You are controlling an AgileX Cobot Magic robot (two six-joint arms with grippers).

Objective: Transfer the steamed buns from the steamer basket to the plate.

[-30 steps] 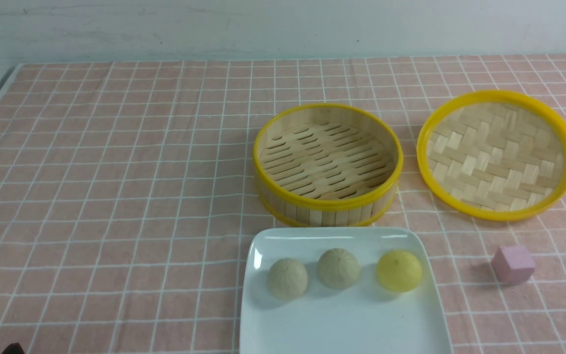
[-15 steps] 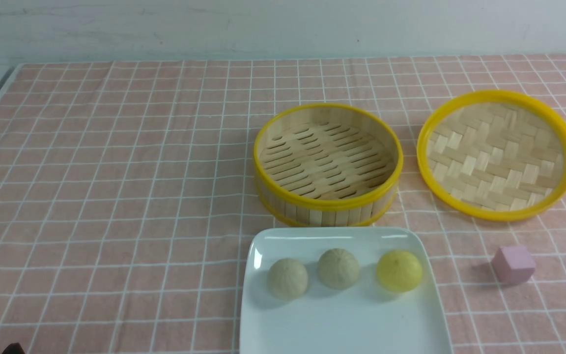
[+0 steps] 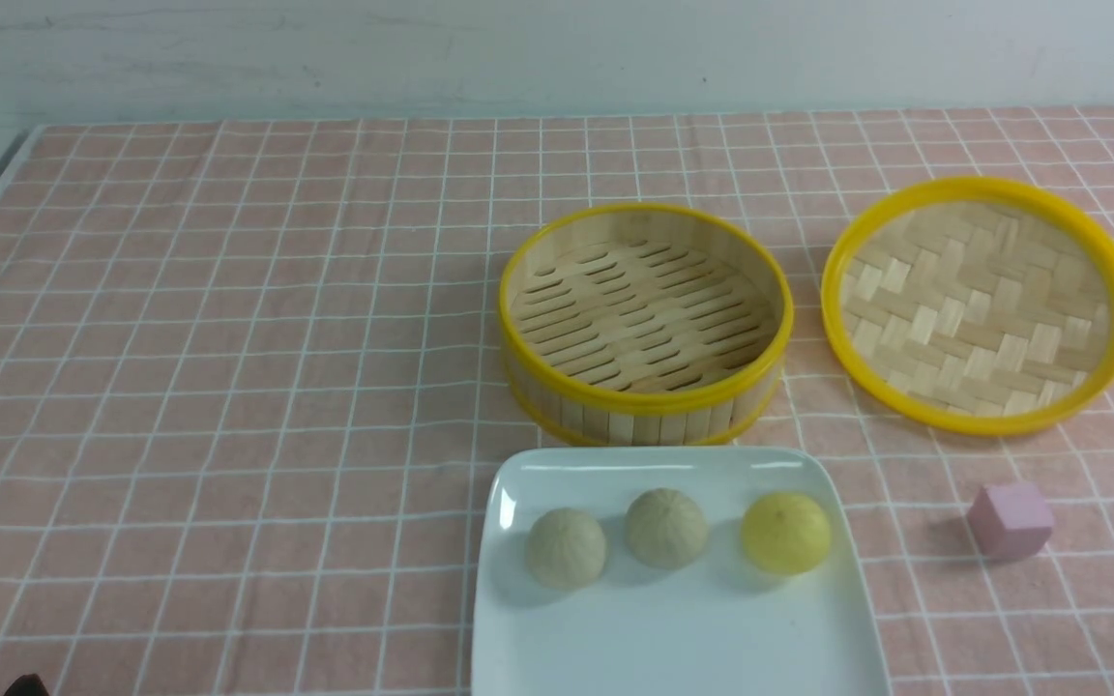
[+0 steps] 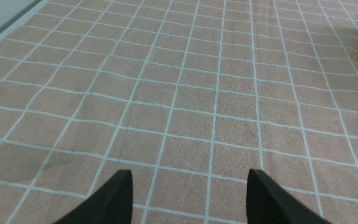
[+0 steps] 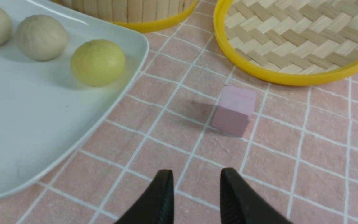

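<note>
Ahead of the right gripper (image 5: 196,180), whose two dark fingers (image 5: 163,194) stand a little apart with nothing between them, the right wrist view shows the checked pink cloth of the bench (image 5: 315,155). Just beyond the fingertips lies a pink cube (image 5: 234,110). Off to one side is the corner of the white plate (image 5: 57,130), and past the cube is the shallow woven tray (image 5: 291,37).

The left wrist view shows only bare cloth in front of the left gripper (image 4: 190,180). Its fingers (image 4: 117,199) are spread wide and empty, and a sliver of yellow rim sits at the frame edge, well away from them.

The front view shows neither gripper, but it alone gives the whole layout. The steamer basket (image 3: 646,391) stands empty, with its slotted floor bare. The plate sits just on the near side of it.

All three buns rest on the plate in a row, apart from one another: two beige buns (image 3: 566,547) (image 3: 666,528) and one yellow bun (image 3: 785,533). Each is a small dome with fine pleats running to its top.
</note>
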